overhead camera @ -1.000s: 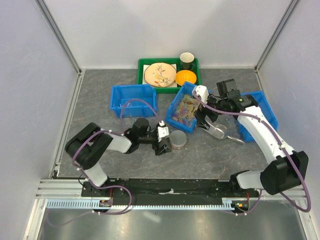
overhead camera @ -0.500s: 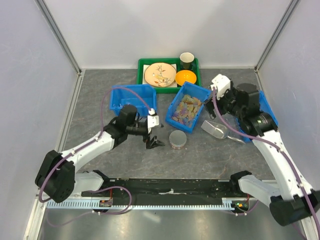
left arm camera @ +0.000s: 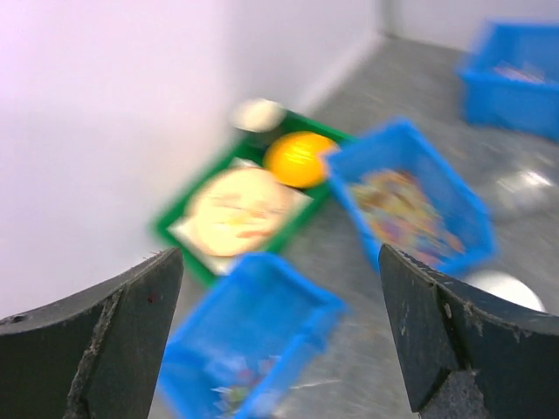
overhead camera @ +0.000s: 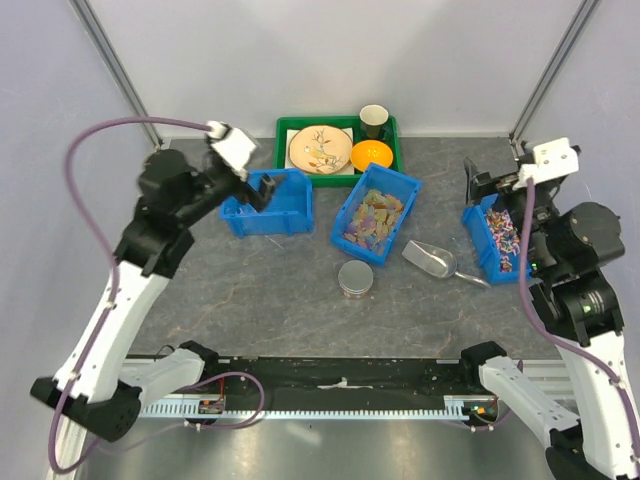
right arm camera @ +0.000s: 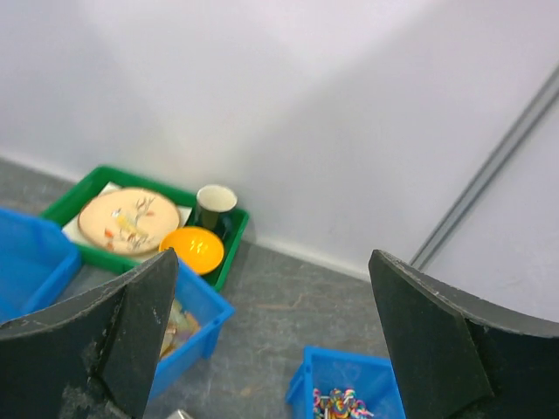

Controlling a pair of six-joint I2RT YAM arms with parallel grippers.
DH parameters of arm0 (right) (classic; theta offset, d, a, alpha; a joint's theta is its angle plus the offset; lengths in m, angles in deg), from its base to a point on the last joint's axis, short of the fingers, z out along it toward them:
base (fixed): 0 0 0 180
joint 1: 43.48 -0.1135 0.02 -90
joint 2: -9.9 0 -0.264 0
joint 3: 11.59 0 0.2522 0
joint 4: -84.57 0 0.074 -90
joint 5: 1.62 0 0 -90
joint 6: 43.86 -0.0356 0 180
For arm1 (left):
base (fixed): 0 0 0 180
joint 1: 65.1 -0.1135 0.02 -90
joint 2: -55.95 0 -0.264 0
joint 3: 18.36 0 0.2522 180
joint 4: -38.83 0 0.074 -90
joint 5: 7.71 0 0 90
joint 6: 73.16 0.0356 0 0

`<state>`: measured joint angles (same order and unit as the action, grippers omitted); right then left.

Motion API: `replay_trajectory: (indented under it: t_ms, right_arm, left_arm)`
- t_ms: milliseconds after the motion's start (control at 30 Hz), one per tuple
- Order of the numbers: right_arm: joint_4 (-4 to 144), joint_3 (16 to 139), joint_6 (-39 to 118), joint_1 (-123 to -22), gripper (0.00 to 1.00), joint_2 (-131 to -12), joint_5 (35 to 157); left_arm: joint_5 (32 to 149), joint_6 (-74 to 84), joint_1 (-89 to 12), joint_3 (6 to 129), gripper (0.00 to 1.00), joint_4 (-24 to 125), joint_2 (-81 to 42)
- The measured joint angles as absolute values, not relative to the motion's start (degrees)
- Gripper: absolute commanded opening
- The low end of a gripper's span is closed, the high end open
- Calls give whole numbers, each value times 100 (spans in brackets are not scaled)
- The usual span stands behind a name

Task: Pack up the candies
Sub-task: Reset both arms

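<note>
The candies (overhead camera: 502, 232) lie in a blue bin (overhead camera: 478, 240) at the right; in the right wrist view they (right arm camera: 339, 405) show at the bottom edge. The left wrist view shows that bin (left arm camera: 515, 74) blurred at the top right. A round tin (overhead camera: 355, 279) and a metal scoop (overhead camera: 431, 260) lie on the table in the middle. My left gripper (overhead camera: 258, 190) (left arm camera: 279, 253) is open and empty, raised over the left blue bin (overhead camera: 285, 212). My right gripper (overhead camera: 485, 185) (right arm camera: 272, 255) is open and empty, high above the candy bin.
The middle blue bin (overhead camera: 401, 182) holds flat pastel packets (overhead camera: 370, 217). A green tray (overhead camera: 283, 127) at the back holds a plate (overhead camera: 319, 149), an orange bowl (overhead camera: 371, 155) and a dark cup (overhead camera: 374, 120). White walls close the back and sides.
Both arms have risen and swung outward. The left gripper left the tin and went up over the left bin. The right gripper left the scoop on the table and rose over the candy bin.
</note>
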<state>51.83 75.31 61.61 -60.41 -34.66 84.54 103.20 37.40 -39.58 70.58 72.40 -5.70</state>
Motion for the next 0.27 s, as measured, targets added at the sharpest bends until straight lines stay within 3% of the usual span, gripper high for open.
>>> replay_trajectory:
  t_ms: [267]
  right_arm:
    - [5187, 7684, 5955, -6061, 98, -3265, 8137]
  left_arm:
    - [8770, 3443, -4227, 7548, 99, 7127, 140]
